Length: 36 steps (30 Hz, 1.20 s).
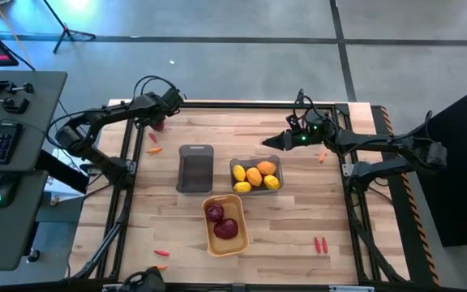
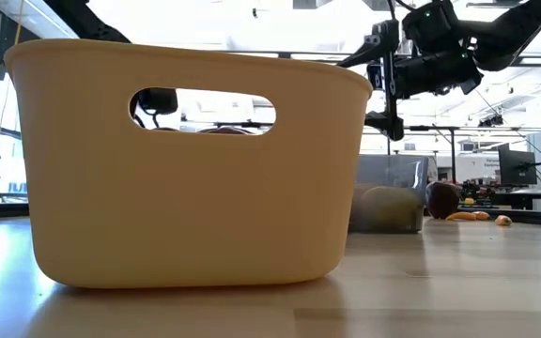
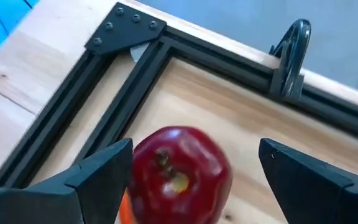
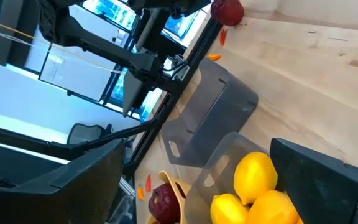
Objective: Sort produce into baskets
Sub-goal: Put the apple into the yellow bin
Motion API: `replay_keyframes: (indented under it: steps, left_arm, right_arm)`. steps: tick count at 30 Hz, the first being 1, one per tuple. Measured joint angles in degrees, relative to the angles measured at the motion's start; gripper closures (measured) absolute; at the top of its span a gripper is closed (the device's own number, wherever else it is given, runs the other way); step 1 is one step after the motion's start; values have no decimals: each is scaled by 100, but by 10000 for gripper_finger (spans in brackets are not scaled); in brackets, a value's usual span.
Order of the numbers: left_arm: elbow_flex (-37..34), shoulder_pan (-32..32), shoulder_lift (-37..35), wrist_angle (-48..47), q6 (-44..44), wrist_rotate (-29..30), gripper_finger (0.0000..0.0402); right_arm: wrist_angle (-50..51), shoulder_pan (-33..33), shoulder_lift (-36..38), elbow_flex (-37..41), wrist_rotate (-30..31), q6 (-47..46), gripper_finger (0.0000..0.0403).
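Our left tool [image 3: 191, 186] hangs at the counter's [image 1: 298, 235] eleven o'clock corner, fingers spread wide around a dark red apple [image 3: 179, 174] without gripping it. One finger sits close against the fruit, the other stands well apart. We judge the apple light, stiff and glossy, so likely to slip or roll; we would take it across its widest middle, below the stem dimple. The black frame rail [image 3: 129, 74] runs just beside it, leaving little room toward the corner, while the way toward the centre looks open.

Our right tool [image 1: 276, 141] hovers fully open and empty at about one o'clock, just above the grey basket [image 1: 255, 176] that holds yellow and orange fruits [image 1: 254, 176]. The empty grey basket [image 1: 195, 168] stands at nine o'clock of that one, and the yellow basket [image 1: 224, 225] with two dark red pieces [image 1: 221, 221] sits toward six o'clock. Small carrots [image 1: 320, 243] lie scattered near the counter's edges, thin and low, which we expect to be awkward to pinch
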State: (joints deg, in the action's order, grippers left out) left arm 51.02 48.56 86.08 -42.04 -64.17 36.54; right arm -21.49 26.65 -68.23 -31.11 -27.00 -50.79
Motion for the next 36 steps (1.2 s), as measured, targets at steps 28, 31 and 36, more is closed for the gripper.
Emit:
replay_keyframes:
  steps: [28, 31, 36]
  left_arm:
    - [-725, 50, 0, 1197, -176, -789, 67]
    - [-725, 50, 0, 1216, -154, -875, 71]
    - [-719, 50, -8, 1223, 204, -966, 114]
  right_arm:
    - [6, 0, 0, 0, 199, 184, 13]
    - [6, 0, 0, 0, 287, 184, 13]
    - [7, 0, 0, 0, 302, 182, 13]
